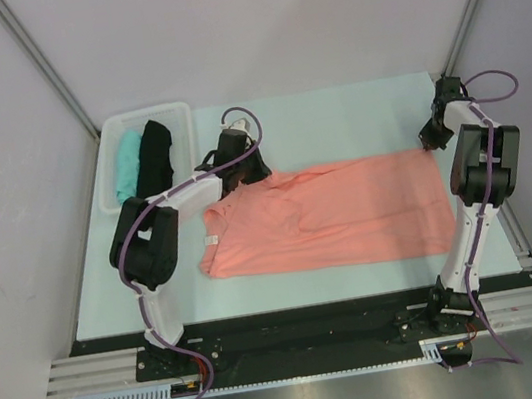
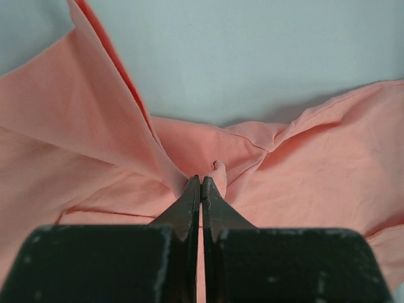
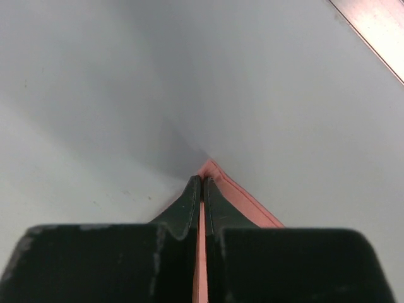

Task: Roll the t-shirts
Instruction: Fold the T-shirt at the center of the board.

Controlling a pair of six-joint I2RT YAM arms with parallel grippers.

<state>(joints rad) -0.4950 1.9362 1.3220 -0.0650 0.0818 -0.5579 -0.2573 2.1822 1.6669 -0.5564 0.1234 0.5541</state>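
A salmon-pink t-shirt lies spread across the middle of the table. My left gripper is at its far left corner, shut on a bunched fold of the pink cloth. My right gripper is at the shirt's far right corner, shut on the hemmed corner. A teal t-shirt and a black t-shirt lie bunched in a bin at the far left.
A clear plastic bin holding the teal and black shirts stands at the table's far left corner. The table is pale blue-grey, with grey walls close on the far and both side edges.
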